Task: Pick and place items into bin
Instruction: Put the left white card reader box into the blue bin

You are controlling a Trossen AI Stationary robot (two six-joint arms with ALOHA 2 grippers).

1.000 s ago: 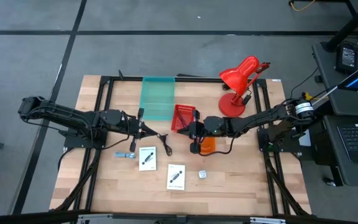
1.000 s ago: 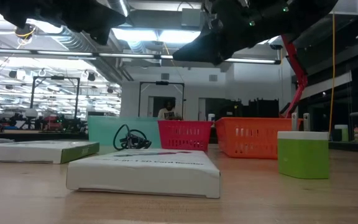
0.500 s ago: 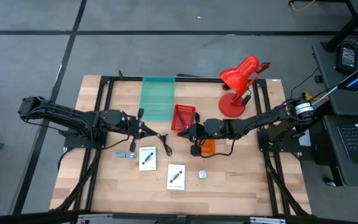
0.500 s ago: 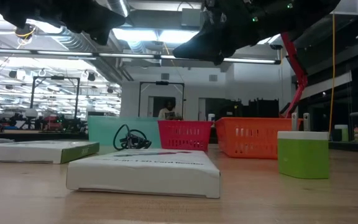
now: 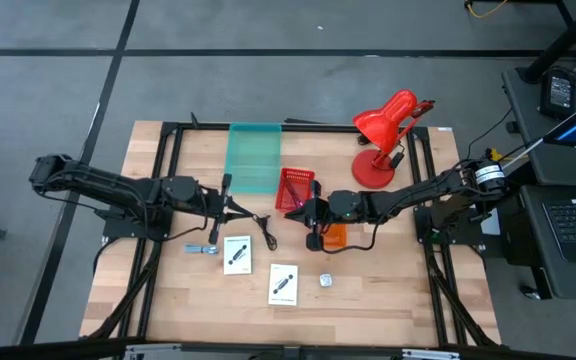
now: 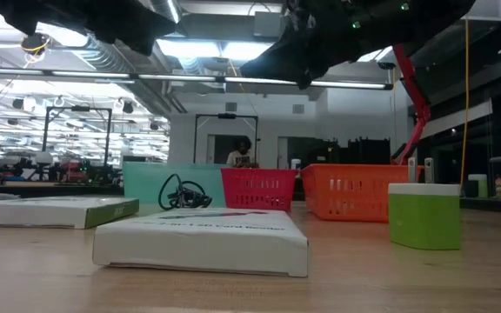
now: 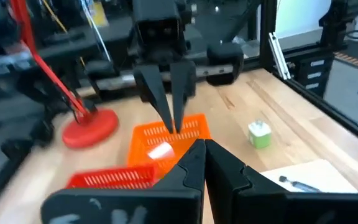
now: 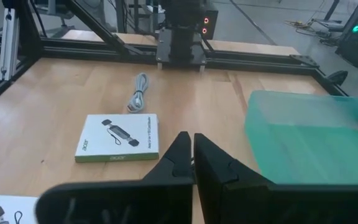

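Orange basket (image 5: 335, 235) sits under the right pincer (image 5: 312, 213), pressed together and empty; left pincer (image 5: 238, 208) is pressed together too, above the counter (image 5: 388, 290).

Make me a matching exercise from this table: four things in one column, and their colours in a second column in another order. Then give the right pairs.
Things:
1. desk lamp
2. flat tray at the far side of the table
3. small cube
4. bin under the right gripper

Colours:
A. orange
B. lime green with a white top
C. red
D. translucent teal

Pairs: 1-C, 2-D, 3-B, 4-A
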